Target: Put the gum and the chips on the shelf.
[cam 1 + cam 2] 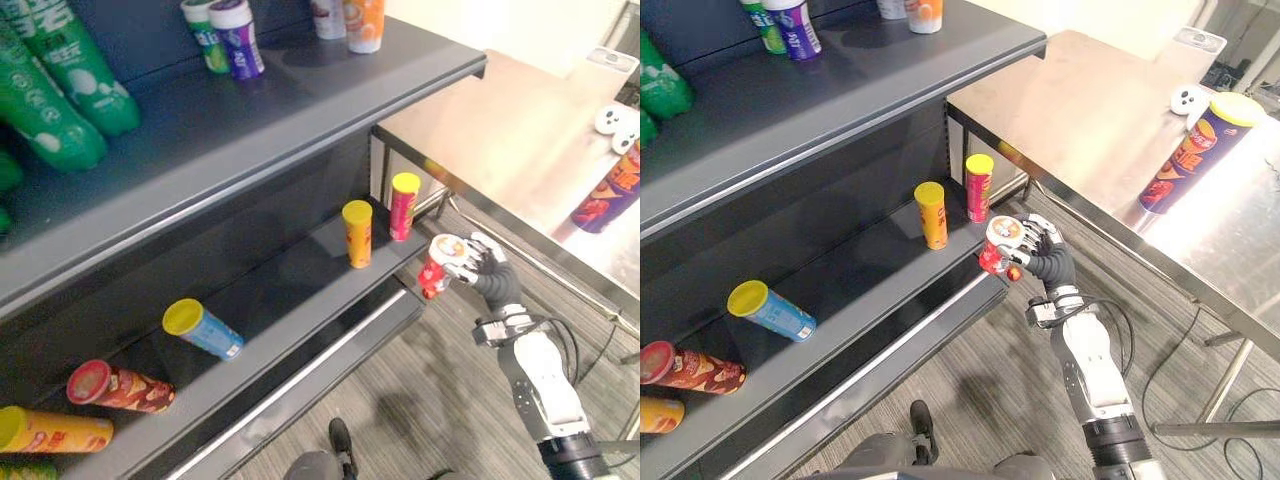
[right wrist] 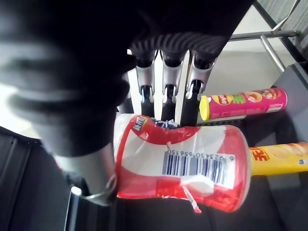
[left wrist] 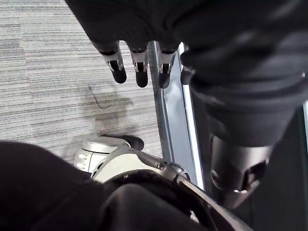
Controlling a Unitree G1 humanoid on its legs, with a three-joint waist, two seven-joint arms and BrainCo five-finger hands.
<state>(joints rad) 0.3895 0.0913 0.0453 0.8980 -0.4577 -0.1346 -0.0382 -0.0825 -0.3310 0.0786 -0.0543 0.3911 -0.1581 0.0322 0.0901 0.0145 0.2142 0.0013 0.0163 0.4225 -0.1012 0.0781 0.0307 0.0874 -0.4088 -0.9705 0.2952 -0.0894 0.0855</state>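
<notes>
A red and white gum bottle (image 1: 437, 267) is gripped in my right hand (image 1: 484, 266), fingers and thumb curled round it, its white lid end facing up. It hangs at the right front corner of the dark lower shelf (image 1: 300, 290); the right wrist view shows the bottle (image 2: 183, 166) lying across the palm. Two gum bottles, green (image 1: 205, 38) and purple (image 1: 236, 40), stand on the upper shelf (image 1: 250, 115). My left hand (image 3: 140, 72) hangs over the carpet with straight, relaxed fingers and holds nothing.
On the lower shelf a yellow can (image 1: 357, 232) and a pink can (image 1: 404, 205) stand upright near my right hand; blue (image 1: 205, 330), red (image 1: 118, 387) and yellow (image 1: 50, 430) cans stand further left. A steel table (image 1: 1090, 120) to the right carries a purple can (image 1: 1190, 150).
</notes>
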